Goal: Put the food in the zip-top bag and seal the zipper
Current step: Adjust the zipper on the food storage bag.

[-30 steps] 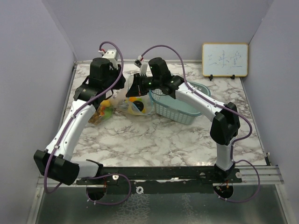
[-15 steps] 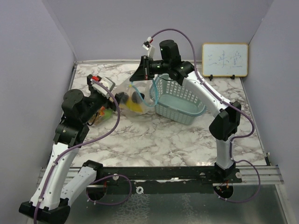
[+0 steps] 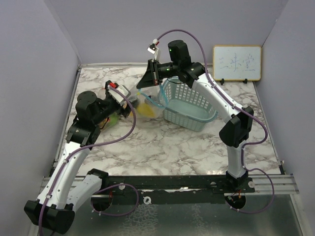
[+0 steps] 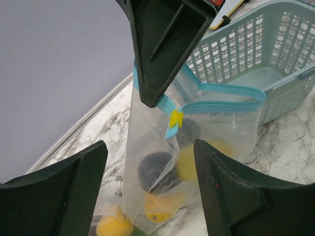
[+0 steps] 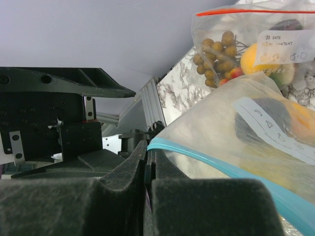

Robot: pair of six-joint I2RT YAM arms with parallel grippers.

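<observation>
Between the fingers of L gripper [image 4: 148, 147], jaws spread wide w/ nothing in them, hangs the zip-top bag [image 4: 216, 128]. A sec ago those jaws were part-closed and up over the bag; now the arm has backed off and squared up facing it. Food sits low inside: dark plum [image 4: 155, 169], yellow pieces [image 4: 189, 162]. Above that, yellow slider [image 4: 175, 119] rides the blue zipper [image 4: 221, 96]; mouth beyond it looks unsealed. Higher, R gripper [image 5: 147, 162] is pinched tight on the bag's top corner, lifted vs before. Behind: teal basket [image 4: 256, 44]; 2nd bag [image 5: 275, 19] w/ grape bunch [image 5: 216, 54] lies off to the left. Reads as this bag loaded, sealing next; L prob. goes for slider.
</observation>
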